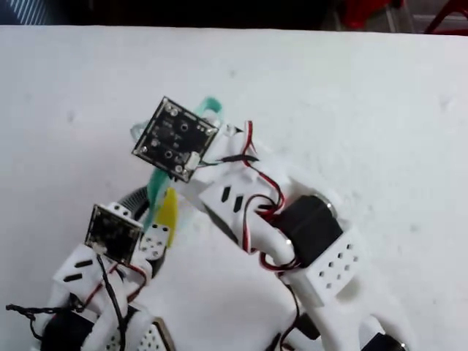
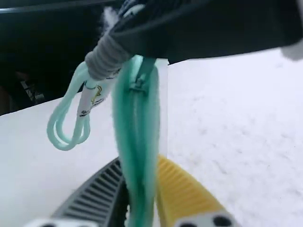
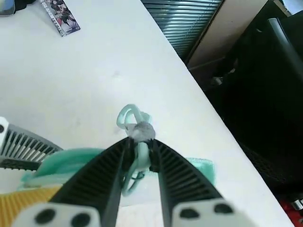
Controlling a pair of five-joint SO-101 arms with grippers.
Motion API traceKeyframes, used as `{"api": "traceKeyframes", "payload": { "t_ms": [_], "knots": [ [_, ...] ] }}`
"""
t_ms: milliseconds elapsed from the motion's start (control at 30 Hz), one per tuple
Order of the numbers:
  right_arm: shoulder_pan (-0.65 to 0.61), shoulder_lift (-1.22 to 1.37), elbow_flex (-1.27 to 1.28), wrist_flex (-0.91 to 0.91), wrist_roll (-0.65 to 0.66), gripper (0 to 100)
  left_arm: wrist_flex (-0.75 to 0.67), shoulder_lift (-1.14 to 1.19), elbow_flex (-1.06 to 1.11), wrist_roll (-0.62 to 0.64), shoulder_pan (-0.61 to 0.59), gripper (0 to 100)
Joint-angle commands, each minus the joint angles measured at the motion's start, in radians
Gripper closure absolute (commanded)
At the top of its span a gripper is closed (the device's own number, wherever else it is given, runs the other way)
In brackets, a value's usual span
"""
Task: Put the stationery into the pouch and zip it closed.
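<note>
A mint-green pouch (image 2: 137,123) hangs lifted between both grippers. My left gripper (image 2: 139,165) is shut on its zip edge, with the grey finger (image 2: 102,189) on one side and the yellow finger (image 2: 184,189) on the other. My right gripper (image 3: 139,142) has its black fingers shut on the zip pull, just below the pull's grey bead (image 3: 141,131) and mint cord loop (image 3: 126,116). In the high view the arms cover most of the pouch (image 1: 210,104). A teal strip shows beside the left gripper's yellow finger (image 1: 169,210). The pouch's inside is hidden.
The white table (image 1: 351,95) spreads wide to the right and at the back. A small printed card (image 3: 60,18) lies far off on it. Past the table's edge stands dark furniture (image 3: 270,94). Both arms reach in from the front, their cables (image 1: 263,194) looping over them.
</note>
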Motion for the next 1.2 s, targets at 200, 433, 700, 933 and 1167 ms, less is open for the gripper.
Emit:
{"api": "traceKeyframes", "payload": {
  "t_ms": [200,433,700,933,1167],
  "knots": [
    [0.105,-0.031,0.152,-0.248,0.000,98.1,-0.003,-0.010,-0.021,-0.015,0.007,98],
    [0.113,-0.031,0.184,-0.326,-0.003,98.1,-0.005,-0.010,-0.021,-0.018,0.007,98],
    [0.191,-0.022,0.193,-0.378,0.000,98.1,-0.003,-0.010,-0.020,-0.020,0.007,98],
    [0.234,-0.031,0.273,-0.460,-0.003,98.1,-0.002,-0.010,-0.020,-0.018,0.007,98],
    [0.165,-0.151,0.084,-0.189,-0.178,97.0,-0.008,-0.010,0.002,-0.023,0.007,98]
  ]
}}
